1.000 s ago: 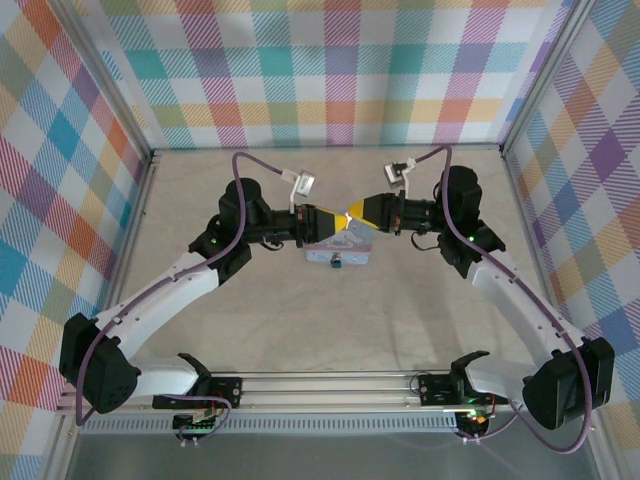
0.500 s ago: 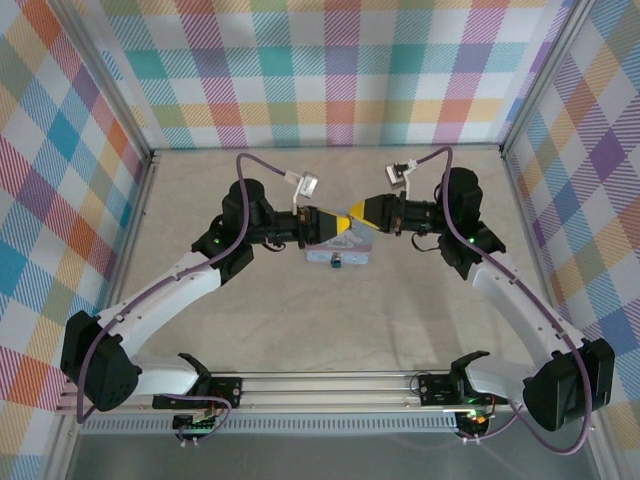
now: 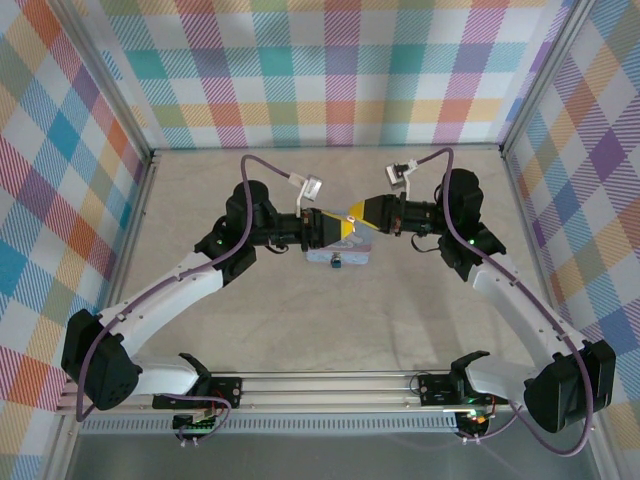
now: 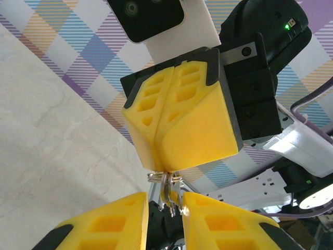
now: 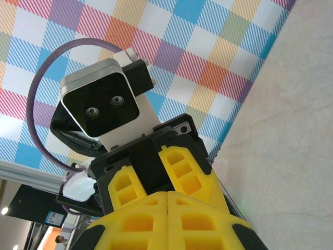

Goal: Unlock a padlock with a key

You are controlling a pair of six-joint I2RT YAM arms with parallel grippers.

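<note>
My two grippers meet tip to tip above the table's middle. My right gripper is shut, and a silver key ring sticks out of its yellow fingertips. Small silver keys hang from the ring into the gap of my left gripper. Its jaws stand a little apart around them, and one key lies against the right-hand finger. The padlock, a tiny dark block with a bluish spot, hangs on the front clasp of a pale blue tin just below the grippers.
The pale blue tin lies under the grippers. Plaid walls close in the table at the back and both sides. Purple cables loop over both wrists. The arm bases and a rail run along the near edge.
My left gripper has slid right, closer to the right gripper, and its jaws have parted a little. The right arm has stayed put.
</note>
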